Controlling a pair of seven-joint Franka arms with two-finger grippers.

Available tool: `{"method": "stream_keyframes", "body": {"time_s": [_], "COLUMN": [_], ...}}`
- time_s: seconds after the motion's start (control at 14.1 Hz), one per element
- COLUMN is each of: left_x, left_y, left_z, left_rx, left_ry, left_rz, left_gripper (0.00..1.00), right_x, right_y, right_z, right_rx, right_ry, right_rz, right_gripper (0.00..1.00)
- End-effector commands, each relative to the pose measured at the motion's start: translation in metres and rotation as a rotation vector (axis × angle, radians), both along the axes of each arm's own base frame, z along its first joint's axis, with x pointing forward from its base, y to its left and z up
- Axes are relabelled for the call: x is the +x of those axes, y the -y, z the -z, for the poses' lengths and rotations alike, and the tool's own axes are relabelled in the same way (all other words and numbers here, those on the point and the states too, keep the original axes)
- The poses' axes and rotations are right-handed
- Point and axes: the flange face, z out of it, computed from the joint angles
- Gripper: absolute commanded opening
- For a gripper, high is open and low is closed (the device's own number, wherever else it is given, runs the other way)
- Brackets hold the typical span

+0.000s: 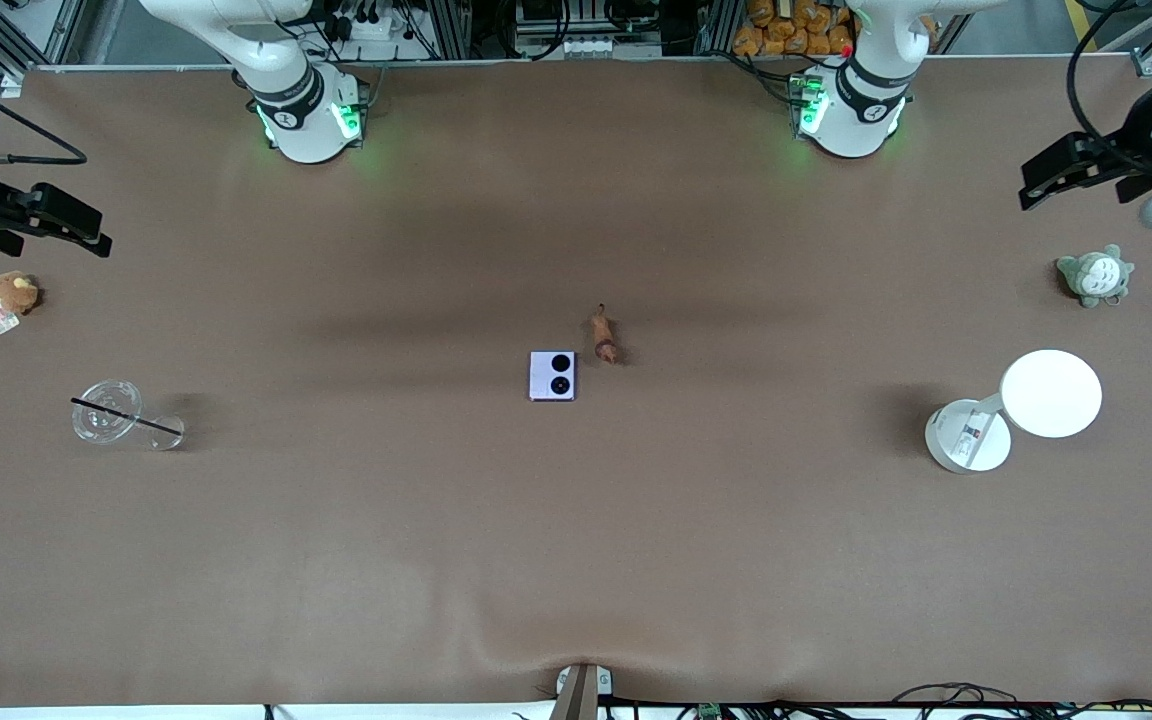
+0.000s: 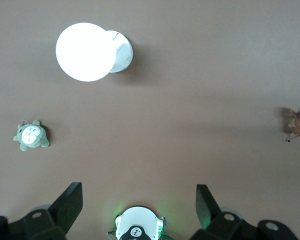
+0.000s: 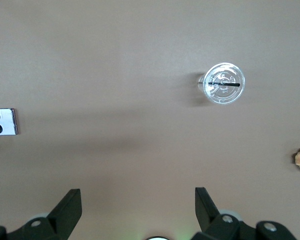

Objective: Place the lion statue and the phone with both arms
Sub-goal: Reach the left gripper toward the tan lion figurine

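The lion statue (image 1: 604, 336), a tiny orange-brown figurine, lies on the brown table near its middle. The pale lavender phone (image 1: 552, 376), with two black camera circles, lies beside it, slightly nearer the front camera. My left gripper (image 1: 1076, 172) is open and empty, high over the left arm's end of the table. My right gripper (image 1: 66, 222) is open and empty, high over the right arm's end. The left wrist view shows the lion statue (image 2: 297, 124) far from my left gripper (image 2: 139, 200). The right wrist view shows the phone (image 3: 3, 122) far from my right gripper (image 3: 138, 200).
A grey-green plush (image 1: 1094, 275) and a white round lamp-like object (image 1: 1049, 393) on a white base (image 1: 966, 437) sit at the left arm's end. A round brown plush with a tag (image 1: 14, 292) and a clear lidded cup with a black straw (image 1: 116, 412) sit at the right arm's end.
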Motion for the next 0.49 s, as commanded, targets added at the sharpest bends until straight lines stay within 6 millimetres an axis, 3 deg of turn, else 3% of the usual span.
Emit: {"method": "stream_keyframes", "body": {"time_s": [0.0,0.42], "left_x": [0.003,0.025], "left_y": [0.025,0.117], "left_z": [0.001,0.07], "left_rx": [0.008,0.016], "left_ry": [-0.015,-0.083], "left_rz": [-0.004,0.048], "left_gripper": [1.0,1.0], "right_x": [0.003,0.006], "right_y": [0.003,0.002], "right_z": [-0.003,0.002], "right_rx": [0.022,0.038], "right_ry": [0.003,-0.005], "right_rz": [0.017,0.024], "right_gripper": [1.0,1.0]}}
